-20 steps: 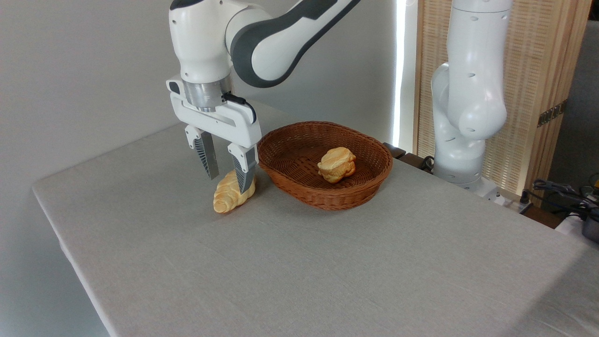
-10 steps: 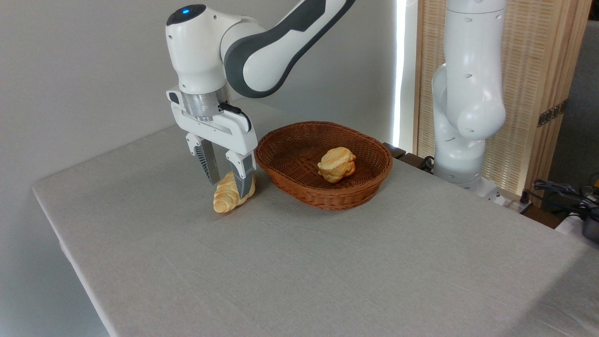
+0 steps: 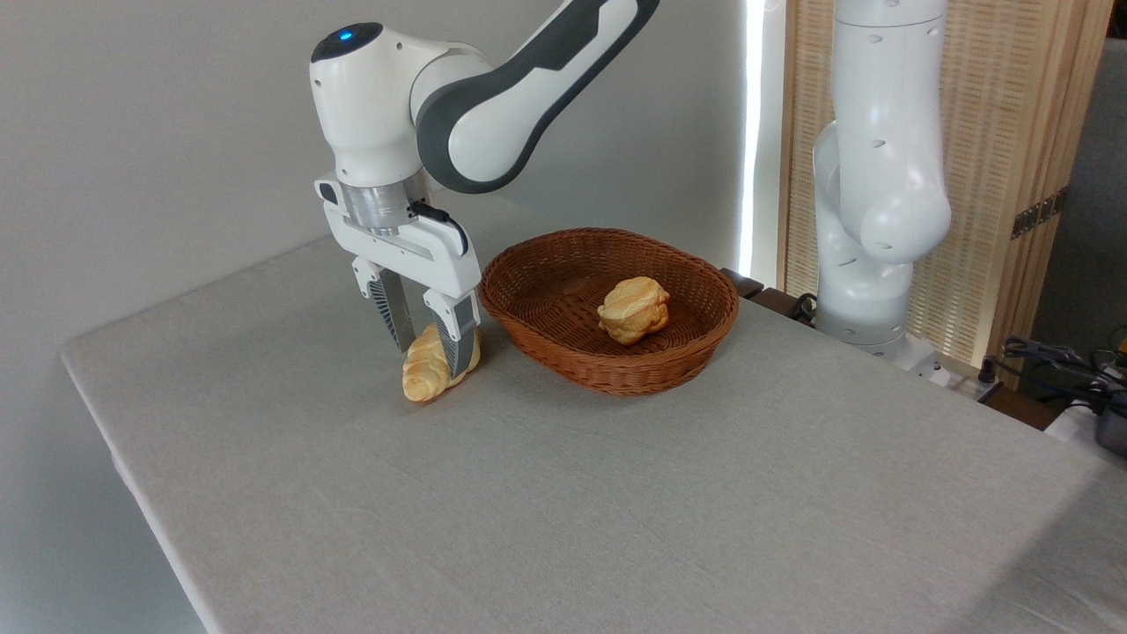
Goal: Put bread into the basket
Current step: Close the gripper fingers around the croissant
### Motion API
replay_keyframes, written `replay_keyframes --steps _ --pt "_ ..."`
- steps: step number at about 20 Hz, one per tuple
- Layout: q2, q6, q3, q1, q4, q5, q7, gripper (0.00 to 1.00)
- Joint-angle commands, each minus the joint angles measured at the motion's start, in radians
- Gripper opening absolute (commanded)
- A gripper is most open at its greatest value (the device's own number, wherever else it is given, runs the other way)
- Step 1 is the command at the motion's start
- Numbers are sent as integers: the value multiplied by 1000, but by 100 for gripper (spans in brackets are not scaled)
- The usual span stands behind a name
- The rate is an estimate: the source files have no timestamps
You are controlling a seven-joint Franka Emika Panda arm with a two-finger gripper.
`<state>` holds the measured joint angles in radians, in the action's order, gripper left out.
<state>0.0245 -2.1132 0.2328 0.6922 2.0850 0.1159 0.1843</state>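
Fingers point(image 3: 458, 330) first: two ribbed grey pads point straight down, spread to about the width of the loaf, one on either side of its far end. From here I cannot tell whether they press it or only bracket it. The white two-finger gripper point(image 3: 427, 339) stands upright, which suits a pinch across the loaf's narrow width, not along its length.

The elongated braided golden-yellow bread point(image 3: 431, 368) lies on the grey cloth-covered table point(image 3: 616, 493), toward the far left edge, its near tapered end poking out below the fingers. It looks to rest on the cloth, not lifted. Taking it near one end may let the free end droop once raised.

Just beside it on the right, nearly touching the gripper, sits the shallow oval reddish-brown wicker basket point(image 3: 669, 361), close to the table's far edge. That closeness keeps the carry short, but the rolled rim must be cleared by lifting before moving across.

Inside the basket, right of centre, a round lumpy cream-coloured bun point(image 3: 632, 309) already lies, leaving the left half of the basket floor free for the loaf.
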Motion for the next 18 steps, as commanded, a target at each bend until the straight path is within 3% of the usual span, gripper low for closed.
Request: replay_keyframes --steps 1,2,3,4,6,18 --pt "2 -22 3 7 0 -2 0 91" --pt "0 -21 3 7 0 -2 1 76" --pt "0 -21 3 6 0 -2 3 54" --pt "0 -19 3 6 0 -2 20 41" --pt "-3 -7 3 6 1 -4 69 39" --pt "-12 -8 5 1 0 -4 72 40"
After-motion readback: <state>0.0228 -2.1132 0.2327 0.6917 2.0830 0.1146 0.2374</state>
